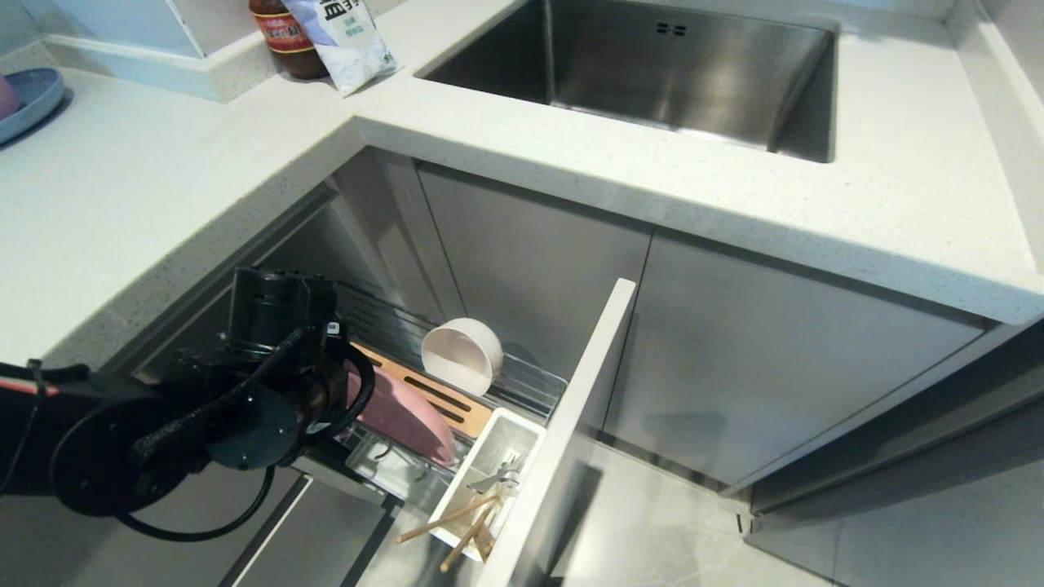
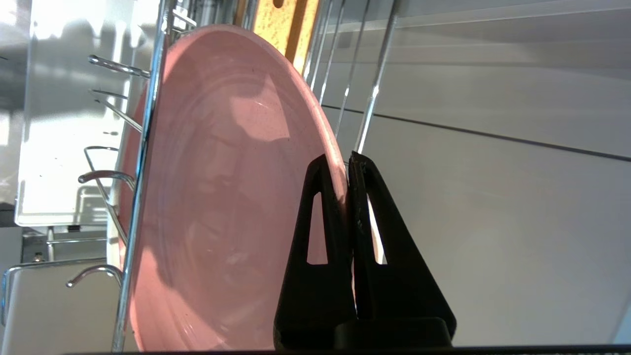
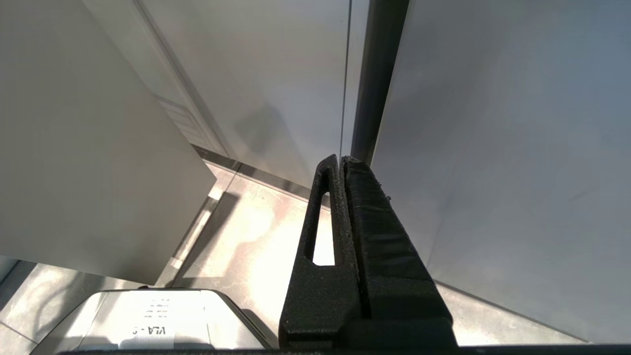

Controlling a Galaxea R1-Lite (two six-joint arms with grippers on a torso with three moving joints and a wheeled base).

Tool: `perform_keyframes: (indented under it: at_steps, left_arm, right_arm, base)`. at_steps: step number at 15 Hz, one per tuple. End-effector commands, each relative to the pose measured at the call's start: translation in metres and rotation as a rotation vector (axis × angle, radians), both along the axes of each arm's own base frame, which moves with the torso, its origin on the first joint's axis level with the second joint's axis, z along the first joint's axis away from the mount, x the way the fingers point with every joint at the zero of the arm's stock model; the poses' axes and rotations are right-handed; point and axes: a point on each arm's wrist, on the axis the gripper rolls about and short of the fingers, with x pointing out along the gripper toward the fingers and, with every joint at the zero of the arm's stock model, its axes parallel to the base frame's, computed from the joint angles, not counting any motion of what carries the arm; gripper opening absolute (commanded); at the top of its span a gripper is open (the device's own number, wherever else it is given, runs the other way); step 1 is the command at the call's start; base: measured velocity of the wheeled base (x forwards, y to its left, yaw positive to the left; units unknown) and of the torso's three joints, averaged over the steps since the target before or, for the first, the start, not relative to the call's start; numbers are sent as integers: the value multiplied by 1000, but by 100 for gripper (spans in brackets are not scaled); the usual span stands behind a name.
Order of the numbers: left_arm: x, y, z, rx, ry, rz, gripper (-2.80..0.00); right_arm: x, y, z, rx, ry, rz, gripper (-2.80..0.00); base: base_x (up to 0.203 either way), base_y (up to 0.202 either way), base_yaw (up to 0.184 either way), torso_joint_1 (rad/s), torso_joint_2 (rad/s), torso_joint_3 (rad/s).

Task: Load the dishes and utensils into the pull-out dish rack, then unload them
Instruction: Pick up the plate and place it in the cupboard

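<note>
The left gripper (image 2: 345, 165) is pinched tight on the rim of the pink plate (image 2: 222, 197), which stands on edge in the pull-out dish rack (image 1: 522, 379), beside its wooden strip (image 1: 432, 395). The main risk, as I judge it, is the plate catching a chrome wire while it moves: a thin rim grip could slip and let it drop. One off-white bowl (image 1: 462, 355) lies on its side just behind the strip. In the white cutlery box (image 1: 489, 481), in front of the strip, I count at least three chopsticks (image 1: 457, 526) and some silver cutlery (image 1: 499, 477), number unclear. The right gripper (image 3: 342, 165), fingers pressed together and empty, hangs by the cabinet doors.
</note>
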Motion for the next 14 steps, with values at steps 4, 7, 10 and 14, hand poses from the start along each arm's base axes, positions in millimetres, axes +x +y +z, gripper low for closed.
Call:
perform_keyframes:
  at_steps: [4, 7, 10, 14]
  left_arm:
    - [1, 1, -3, 1, 13, 13, -280]
    - [1, 1, -2, 0, 10, 13, -30]
    - [-2, 2, -4, 14, 37, 10, 0]
    - [-7, 3, 2, 9, 27, 6, 0]
  right_arm:
    - [0, 0, 0, -1, -1, 0, -280]
    - [0, 0, 0, 0, -1, 0, -280]
    - [0, 0, 0, 0, -1, 0, -280]
    - [0, 0, 0, 1, -1, 0, -280]
  base:
    - [0, 0, 0, 0, 0, 0]
    - [0, 0, 0, 0, 0, 0]
    - [0, 0, 0, 0, 0, 0]
    - [0, 0, 0, 0, 0, 0]
